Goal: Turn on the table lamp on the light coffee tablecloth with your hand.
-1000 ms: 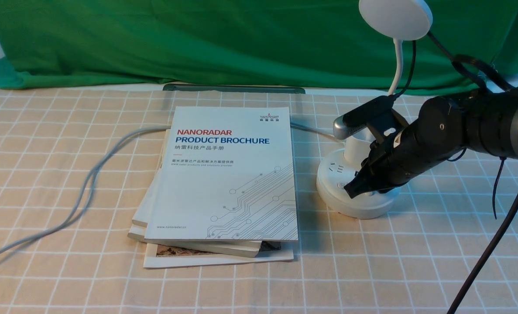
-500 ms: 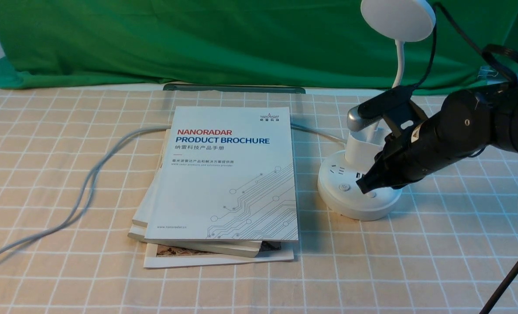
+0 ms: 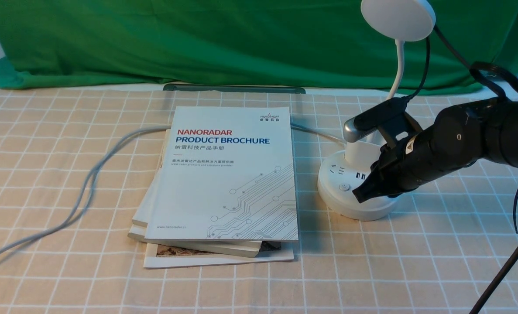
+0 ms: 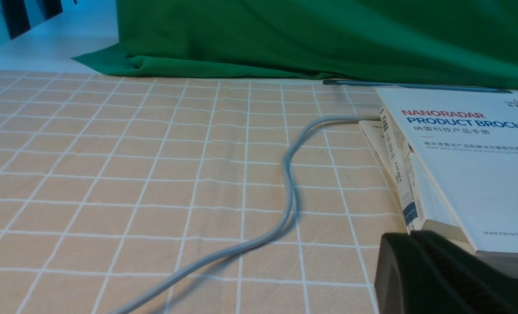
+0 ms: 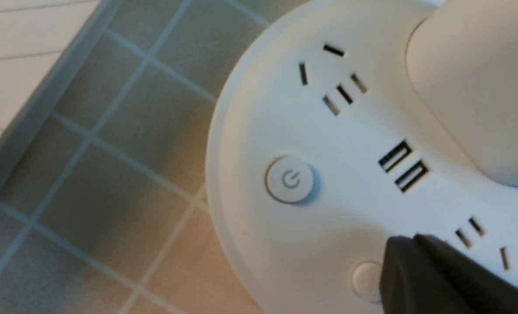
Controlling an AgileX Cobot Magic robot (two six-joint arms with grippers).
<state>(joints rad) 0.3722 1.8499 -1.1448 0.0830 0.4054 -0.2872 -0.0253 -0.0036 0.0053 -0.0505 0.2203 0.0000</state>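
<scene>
The white table lamp stands at the right on the light coffee tablecloth [image 3: 66, 270]: disc head [image 3: 397, 18], gooseneck [image 3: 397, 69], round base [image 3: 350, 192] with sockets. The head looks unlit. My right gripper [image 3: 360, 195], black with pointed fingers, is shut and its tip sits over the base's front. In the right wrist view the tip [image 5: 405, 246] partly covers a plain round button [image 5: 365, 279]; the power-symbol button [image 5: 290, 179] lies apart from it. My left gripper [image 4: 405, 244] is shut, well above the cloth at the near left corner.
A stack of brochures [image 3: 228, 174] lies mid-table left of the lamp. A grey cable [image 3: 88, 179] runs across the cloth from the left and under the stack. A green backdrop cloth [image 3: 197, 39] hangs at the back. A black cable [image 3: 503, 253] hangs at the right.
My right gripper shifted slightly to the right and up, then came down and slightly left again, staying over the base's front. The lamp head stays unlit.
</scene>
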